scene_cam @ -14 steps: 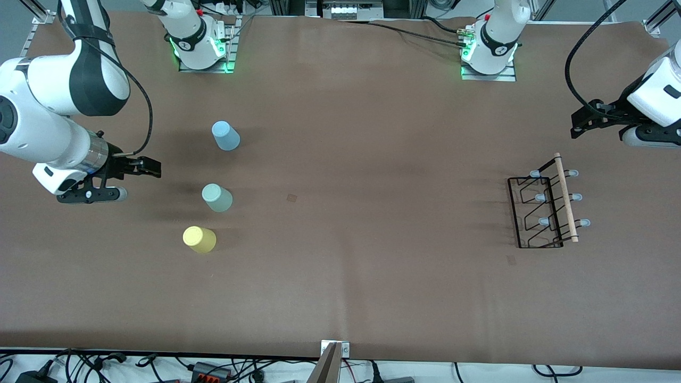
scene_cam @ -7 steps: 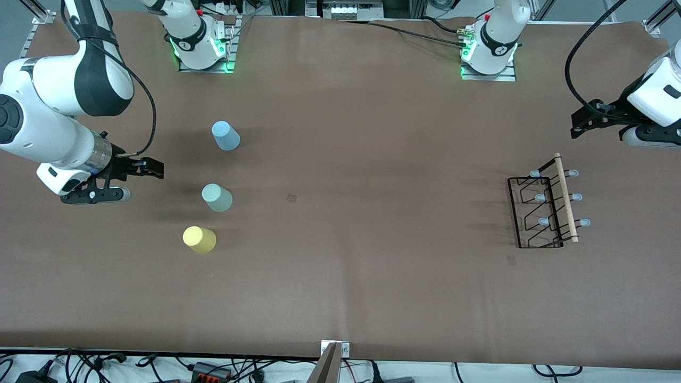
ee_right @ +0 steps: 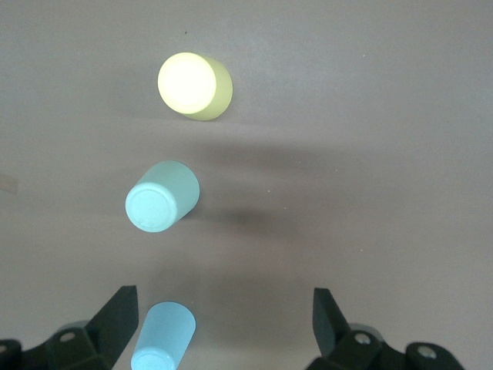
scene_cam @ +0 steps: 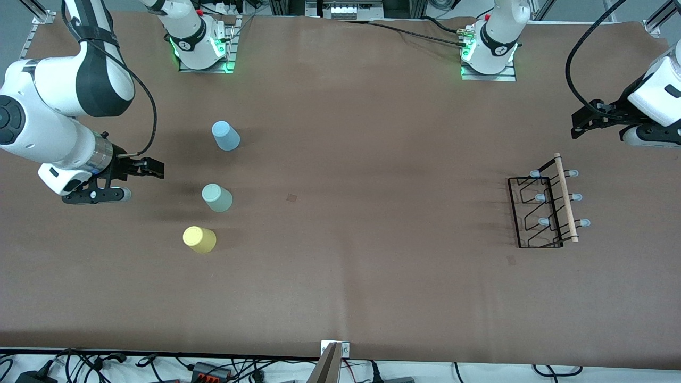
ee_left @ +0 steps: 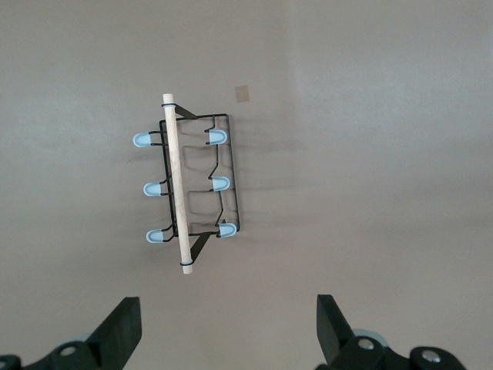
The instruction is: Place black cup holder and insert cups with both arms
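The black cup holder (scene_cam: 548, 207) lies on the table toward the left arm's end, its wooden rod and pale-tipped pegs showing; the left wrist view shows the cup holder (ee_left: 192, 185) too. Three cups stand closed end up toward the right arm's end: blue (scene_cam: 225, 135) farthest from the camera, mint (scene_cam: 217, 198), and yellow (scene_cam: 199, 239) nearest. My right gripper (scene_cam: 142, 183) hangs open over bare table beside the cups. In its wrist view the right gripper (ee_right: 223, 327) is empty, with the blue cup (ee_right: 163, 339) by one finger. My left gripper (scene_cam: 601, 135) (ee_left: 229, 331) hangs open and empty over the table's end.
Two small tape marks sit on the brown table, one mid-table (scene_cam: 292, 197) and one near the holder (scene_cam: 511, 259). The arm bases (scene_cam: 202, 50) (scene_cam: 489, 56) stand along the edge farthest from the camera. Cables run along the nearest edge.
My right arm has barely moved. The left arm, the holder and the cups have stayed where they were.
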